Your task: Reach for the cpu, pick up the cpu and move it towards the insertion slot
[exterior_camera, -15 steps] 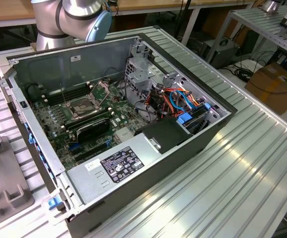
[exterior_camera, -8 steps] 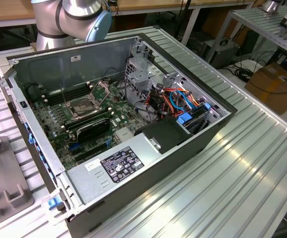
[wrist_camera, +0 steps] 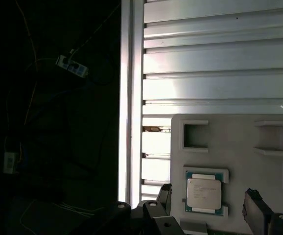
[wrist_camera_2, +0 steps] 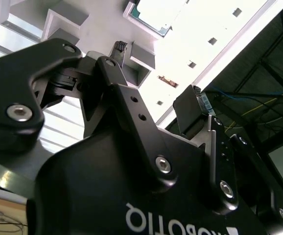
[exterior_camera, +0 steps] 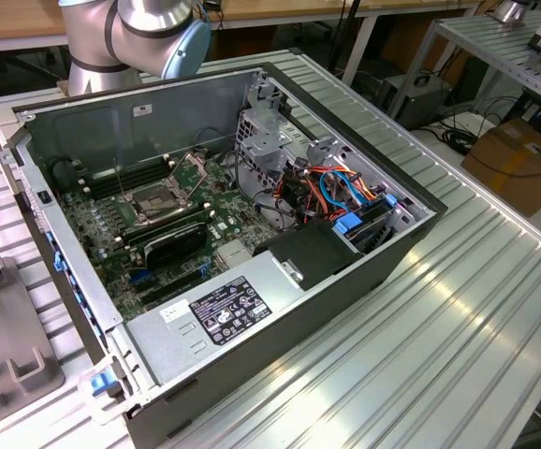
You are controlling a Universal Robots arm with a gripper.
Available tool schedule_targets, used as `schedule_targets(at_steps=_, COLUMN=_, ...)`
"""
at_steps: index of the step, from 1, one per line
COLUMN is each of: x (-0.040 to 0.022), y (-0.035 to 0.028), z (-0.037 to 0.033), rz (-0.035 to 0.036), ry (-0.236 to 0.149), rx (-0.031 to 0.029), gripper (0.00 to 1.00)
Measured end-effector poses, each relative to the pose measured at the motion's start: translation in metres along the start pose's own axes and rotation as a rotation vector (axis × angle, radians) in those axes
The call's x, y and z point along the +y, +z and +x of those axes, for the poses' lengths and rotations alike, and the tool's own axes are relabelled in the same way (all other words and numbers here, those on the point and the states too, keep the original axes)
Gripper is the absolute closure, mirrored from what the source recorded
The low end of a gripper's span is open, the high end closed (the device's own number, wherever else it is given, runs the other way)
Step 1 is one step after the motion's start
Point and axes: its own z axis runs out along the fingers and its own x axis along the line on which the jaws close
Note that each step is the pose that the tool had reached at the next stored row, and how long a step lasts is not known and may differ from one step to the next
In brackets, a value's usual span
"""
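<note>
Your arm [exterior_camera: 144, 33]: grey joints at the far edge, exterior view's left, behind the open case [exterior_camera: 111, 131]. Fingers [wrist_camera: 255, 208] are spread wide and hold nothing. In the first wrist view they sit one on each side of the cpu [wrist_camera: 205, 194]. Cpu lies flat in its grey holder [wrist_camera: 239, 142] on the bench [wrist_camera: 220, 63]. Slot [exterior_camera: 163, 199] sits inside the case.

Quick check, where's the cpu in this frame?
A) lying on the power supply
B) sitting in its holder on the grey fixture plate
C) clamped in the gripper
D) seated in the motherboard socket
B: in the first wrist view the cpu lies flat in its framed holder on the grey fixture plate. The gripper is open, with its fingers spread to either side of the cpu, not closed on it.
</note>
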Motion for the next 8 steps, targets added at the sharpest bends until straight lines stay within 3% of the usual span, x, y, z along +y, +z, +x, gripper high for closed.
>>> schedule_targets(at_steps=8, x=-0.0002, y=0.0042, z=0.0000, rz=0.0001, ry=0.000, rx=0.0001, gripper=0.33)
